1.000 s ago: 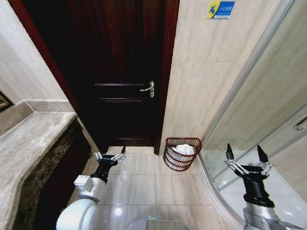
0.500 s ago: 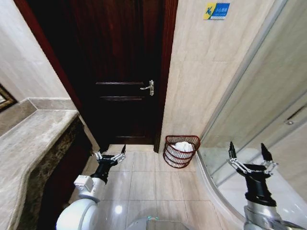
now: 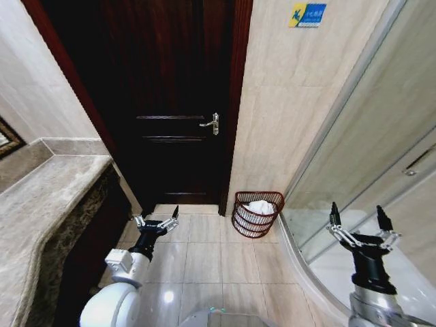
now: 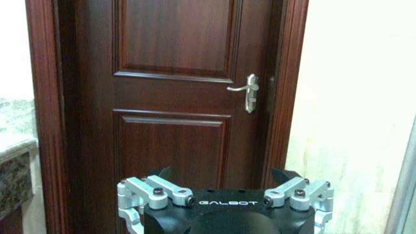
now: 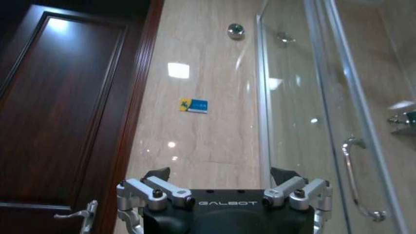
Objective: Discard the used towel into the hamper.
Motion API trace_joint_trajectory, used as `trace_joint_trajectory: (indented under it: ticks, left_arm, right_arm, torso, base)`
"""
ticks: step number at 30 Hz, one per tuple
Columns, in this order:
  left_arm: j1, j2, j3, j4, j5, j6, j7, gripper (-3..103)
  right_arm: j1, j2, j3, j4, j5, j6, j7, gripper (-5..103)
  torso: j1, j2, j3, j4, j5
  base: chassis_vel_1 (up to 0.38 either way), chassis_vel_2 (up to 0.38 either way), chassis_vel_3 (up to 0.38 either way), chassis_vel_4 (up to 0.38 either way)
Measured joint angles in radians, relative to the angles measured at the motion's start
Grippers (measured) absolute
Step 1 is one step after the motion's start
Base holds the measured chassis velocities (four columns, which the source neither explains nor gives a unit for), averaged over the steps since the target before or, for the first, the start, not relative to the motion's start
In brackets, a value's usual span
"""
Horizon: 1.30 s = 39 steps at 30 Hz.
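Already the towel (image 3: pixel 260 206) lies white inside the hamper (image 3: pixel 257 215), which stands on the floor tiles against the wall, just beside the dark door (image 3: pixel 174 102). Both arms are held low and apart from it: the left gripper (image 3: pixel 156 221) spread wide and empty, the right gripper (image 3: pixel 363 221) likewise spread near the shower glass (image 3: pixel 381 150). A careless swing there could, I'd say, knock that glass.

Bright, even light; glare spots on glossy wall tiles (image 5: pixel 178 70); curved wide-angle edges.
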Motion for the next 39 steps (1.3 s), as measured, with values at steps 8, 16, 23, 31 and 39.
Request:
trace_joint_trajectory:
  ticks: [8, 16, 23, 31, 39]
  left_arm:
    - [0.000, 0.000, 0.000, 0.000, 0.000, 0.000, 0.000, 100]
    - [0.000, 0.000, 0.000, 0.000, 0.000, 0.000, 0.000, 100]
    - [0.000, 0.000, 0.000, 0.000, 0.000, 0.000, 0.000, 100]
    - [0.000, 0.000, 0.000, 0.000, 0.000, 0.000, 0.000, 100]
    - [0.000, 0.000, 0.000, 0.000, 0.000, 0.000, 0.000, 100]
  right_arm:
    - [0.007, 0.000, 0.020, -0.011, 0.004, 0.002, 0.011, 100]
    - [-0.006, 0.000, 0.027, -0.011, 0.011, 0.016, 0.000, 100]
    - [-0.010, 0.000, 0.029, -0.010, 0.015, 0.020, -0.005, 100]
    - [-0.010, 0.000, 0.023, -0.008, 0.014, 0.021, -0.014, 100]
    - [-0.008, 0.000, 0.022, -0.016, 0.016, 0.023, -0.017, 100]
  torso:
    - [-0.001, 0.000, -0.001, -0.0002, -0.0001]
    - [0.000, 0.000, 0.000, 0.0001, -0.0001]
    - [0.000, 0.000, 0.000, 0.0001, -0.0001]
    - [-0.001, 0.000, 0.000, 0.0000, -0.0001]
    - [0.000, 0.000, 0.000, -0.0001, -0.0001]
  base:
    - [0.099, -0.101, -0.082, 0.089]
    - [-0.003, 0.022, 0.020, -0.020]
    - [0.000, 0.000, 0.000, 0.000]
    - [-0.014, -0.009, -0.010, -0.014]
    - [-0.095, -0.081, -0.076, -0.075]
